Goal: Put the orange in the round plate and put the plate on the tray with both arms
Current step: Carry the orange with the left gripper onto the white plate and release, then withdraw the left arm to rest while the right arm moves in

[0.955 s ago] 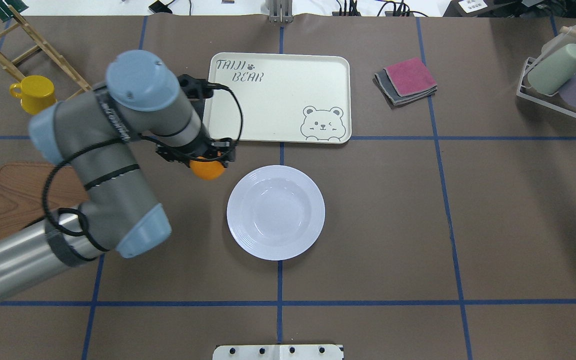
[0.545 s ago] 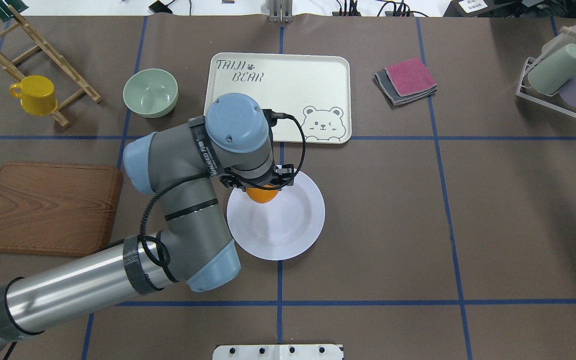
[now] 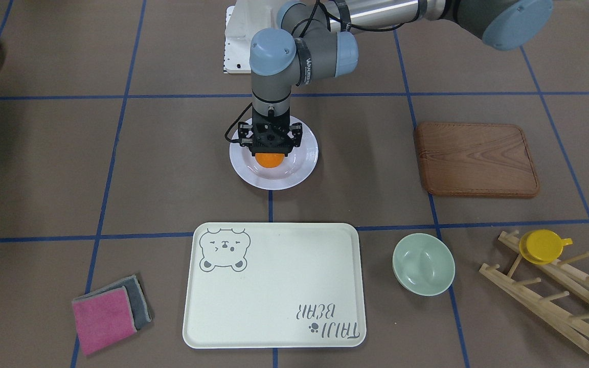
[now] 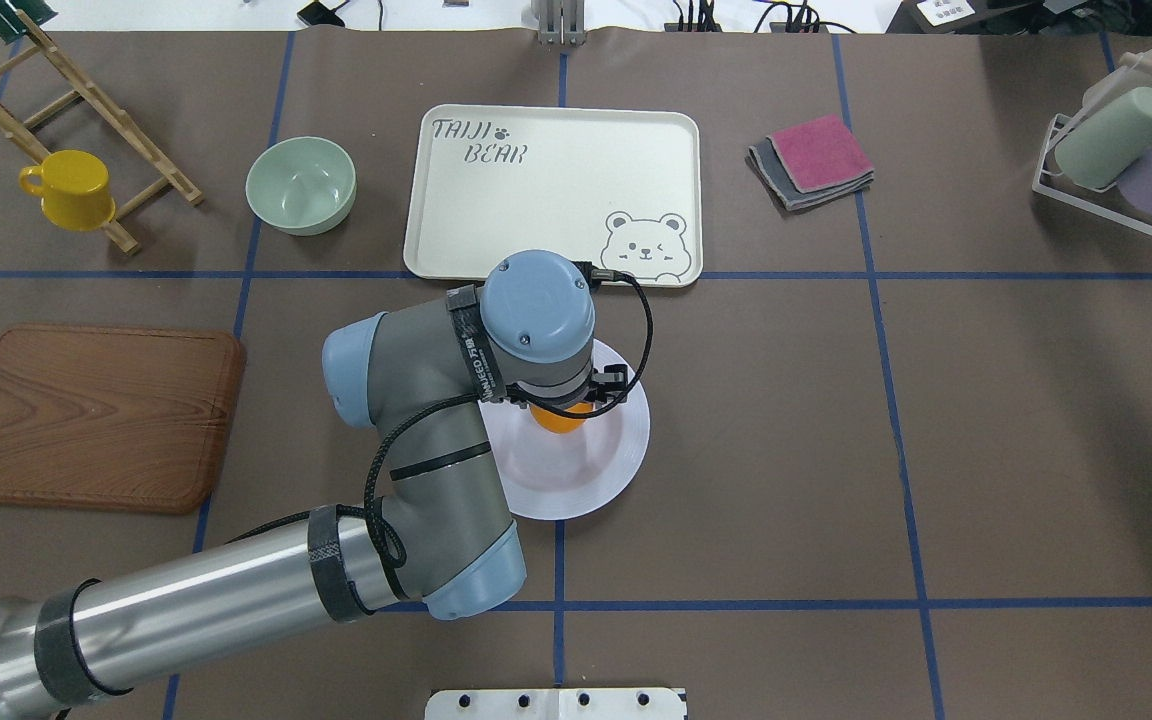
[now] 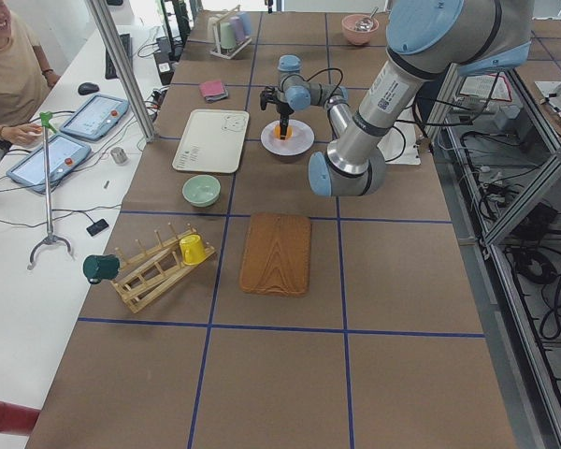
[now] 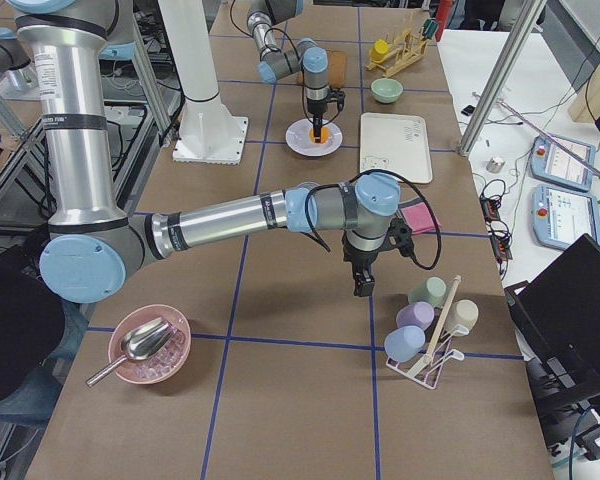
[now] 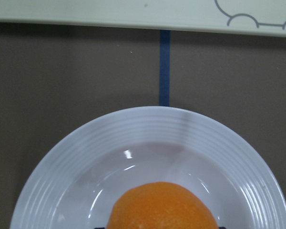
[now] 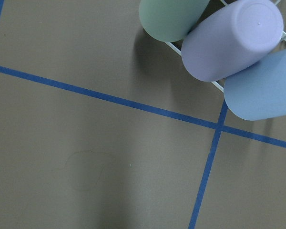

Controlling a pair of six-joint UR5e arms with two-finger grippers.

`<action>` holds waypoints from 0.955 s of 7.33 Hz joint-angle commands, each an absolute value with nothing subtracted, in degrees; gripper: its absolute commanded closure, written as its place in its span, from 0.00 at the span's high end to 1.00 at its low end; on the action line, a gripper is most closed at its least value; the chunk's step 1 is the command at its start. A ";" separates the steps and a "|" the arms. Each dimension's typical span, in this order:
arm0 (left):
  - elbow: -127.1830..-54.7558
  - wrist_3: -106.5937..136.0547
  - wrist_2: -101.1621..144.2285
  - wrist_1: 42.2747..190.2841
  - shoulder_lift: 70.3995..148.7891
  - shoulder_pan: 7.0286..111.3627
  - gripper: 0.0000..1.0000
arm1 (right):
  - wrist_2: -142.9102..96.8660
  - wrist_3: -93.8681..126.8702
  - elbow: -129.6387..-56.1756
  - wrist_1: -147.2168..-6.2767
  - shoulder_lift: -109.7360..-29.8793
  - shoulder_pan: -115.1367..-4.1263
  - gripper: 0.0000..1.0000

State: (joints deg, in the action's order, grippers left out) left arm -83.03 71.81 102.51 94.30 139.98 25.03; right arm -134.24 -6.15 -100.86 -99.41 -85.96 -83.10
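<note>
The left arm [image 4: 416, 400] is reaching in over the middle of the table [image 4: 936, 450], with its wrist pointing straight down above the plate [image 4: 621, 455]. The left gripper [image 3: 269, 151] is letting go of the orange [image 3: 269, 161], its fingers opening wide around the fruit. The orange is low at the plate's well, and I cannot tell whether it is touching the plate. In the left wrist view the orange is filling the bottom centre, and the plate's ridged white rim is curving around it.

The plate is sitting flat on the table, on the robot's side of the tray [image 4: 556, 190]. It is near the tray but apart from it, with a strip of brown table and blue tape showing between them. The tray is lying flat, its bear drawing at the corner nearest the plate.

The right arm [image 6: 230, 215] is stretching out over the table's right end. The right gripper [image 6: 363, 285] is pointing down beside a wire rack [image 4: 1066, 195] of pastel cups [image 8: 229, 40]. Its fingers are showing only in the right side view, so I cannot tell whether they are apart or together.

To the left of the tray a green bowl [image 4: 300, 186] is standing upright. Beyond the bowl a yellow cup [image 4: 66, 188] is hanging on a wooden rack [image 4: 86, 100]. A wooden board [image 4: 96, 415] is lying left of the plate. Folded cloths [image 4: 816, 160] are lying right of the tray. A person [image 5: 5, 70] is sitting at a side desk.
</note>
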 commanded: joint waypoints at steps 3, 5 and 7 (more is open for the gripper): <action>-93.28 67.27 104.22 87.77 137.31 28.54 0.99 | -136.04 -6.15 -101.86 -99.40 -85.96 -82.97 1.00; -107.86 49.75 109.06 78.86 127.06 36.96 1.00 | -137.28 1.69 -103.44 -99.40 -84.04 -82.19 1.00; -112.67 27.46 115.98 77.18 116.07 49.41 1.00 | -137.20 20.02 -105.90 -92.60 -82.10 -76.23 1.00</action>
State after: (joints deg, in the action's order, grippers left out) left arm -109.37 41.84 111.77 78.95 122.92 41.53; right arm -137.15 8.01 -104.71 -97.30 -83.55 -79.82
